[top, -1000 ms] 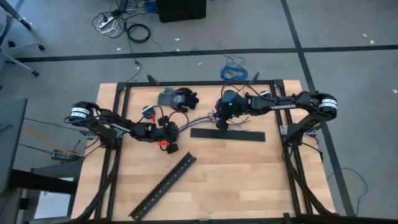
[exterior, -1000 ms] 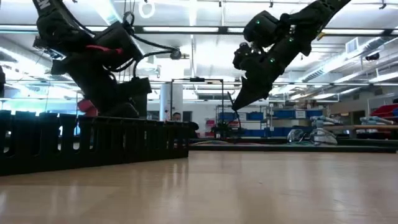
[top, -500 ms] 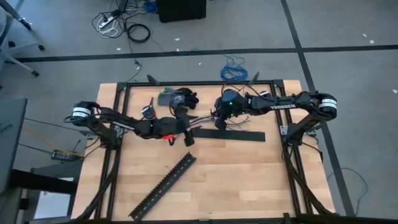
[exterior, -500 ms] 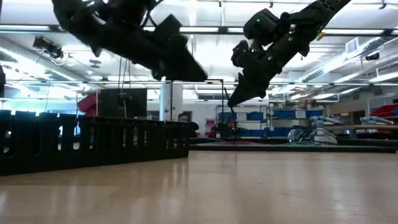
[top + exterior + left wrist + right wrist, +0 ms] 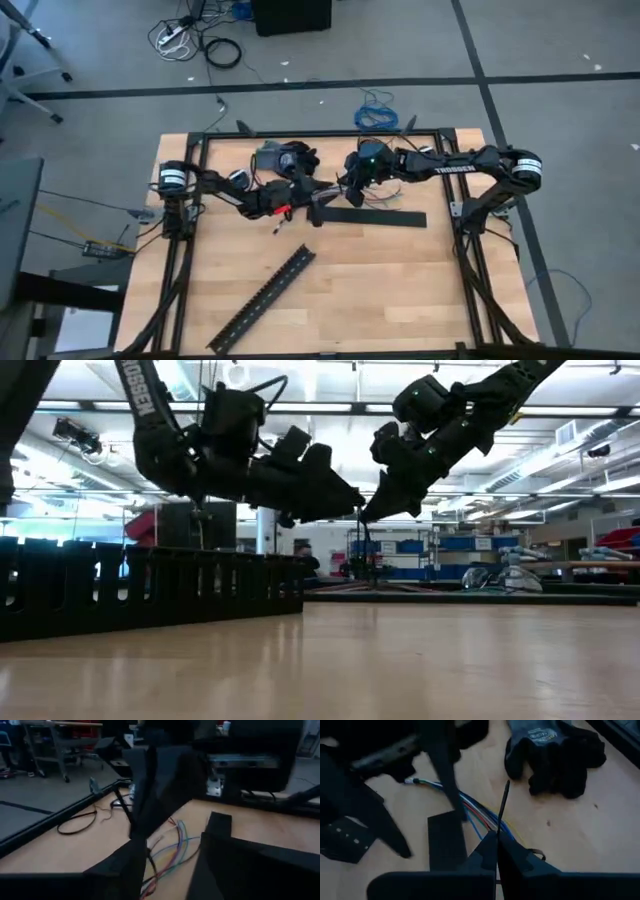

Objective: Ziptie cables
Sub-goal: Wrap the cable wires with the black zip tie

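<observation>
Both grippers meet over the far middle of the worktop (image 5: 400,290), and we see them nearly tip to tip above the cables (image 5: 475,815).

Our left gripper (image 5: 318,203) reaches in from the left, its fingers (image 5: 220,855) spread apart with nothing between them; in the left wrist view the cables show on the wood in the gap beyond those fingers.

Our right gripper (image 5: 352,195) comes in from the right, tilted down toward the wood. Its jaws are pressed together on a thin black zip tie (image 5: 502,807), which sticks out past the fingertips and points up and away from the cables.

Going down in size: the flat black strip (image 5: 375,217) lies on the worktop just beside both grippers on the near side. A second, ribbed black strip (image 5: 263,299) lies at a slant nearer the front edge, well apart from the arms.

A dark work glove (image 5: 555,755) sits near the far edge, close to the cables but not touching them.

The cables themselves are a loose fan of thin wires, blue, green, red and purple in the wrist views, lying flat on the wood directly under the two grippers.
</observation>
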{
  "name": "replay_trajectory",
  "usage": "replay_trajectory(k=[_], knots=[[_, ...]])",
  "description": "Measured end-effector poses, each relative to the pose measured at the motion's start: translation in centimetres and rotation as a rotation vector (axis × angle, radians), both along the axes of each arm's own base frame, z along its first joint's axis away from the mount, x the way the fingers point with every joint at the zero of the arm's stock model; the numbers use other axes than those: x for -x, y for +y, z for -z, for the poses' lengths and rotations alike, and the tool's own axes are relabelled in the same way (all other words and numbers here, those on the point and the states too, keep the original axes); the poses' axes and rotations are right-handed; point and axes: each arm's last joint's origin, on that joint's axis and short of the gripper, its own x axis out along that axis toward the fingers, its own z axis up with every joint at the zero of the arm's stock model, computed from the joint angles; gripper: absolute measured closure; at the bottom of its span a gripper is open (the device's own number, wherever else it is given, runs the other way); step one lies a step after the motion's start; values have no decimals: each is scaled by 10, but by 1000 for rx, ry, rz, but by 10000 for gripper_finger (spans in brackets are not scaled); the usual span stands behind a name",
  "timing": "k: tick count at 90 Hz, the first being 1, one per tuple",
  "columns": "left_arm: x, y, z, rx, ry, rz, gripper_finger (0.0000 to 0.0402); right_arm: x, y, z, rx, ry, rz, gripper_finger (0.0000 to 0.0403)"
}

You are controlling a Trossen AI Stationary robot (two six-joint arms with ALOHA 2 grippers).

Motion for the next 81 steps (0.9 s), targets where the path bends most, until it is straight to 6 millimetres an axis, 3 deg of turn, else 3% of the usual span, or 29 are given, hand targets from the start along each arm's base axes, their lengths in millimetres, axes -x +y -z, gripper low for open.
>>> replay_trajectory(k=[28, 81], knots=[[3, 15, 3, 93, -5, -50, 220, -1, -2, -3, -5, -41, -15, 403], [3, 14, 3, 102, 3, -5, 224, -3, -3, -7, 4, -84, -24, 403]])
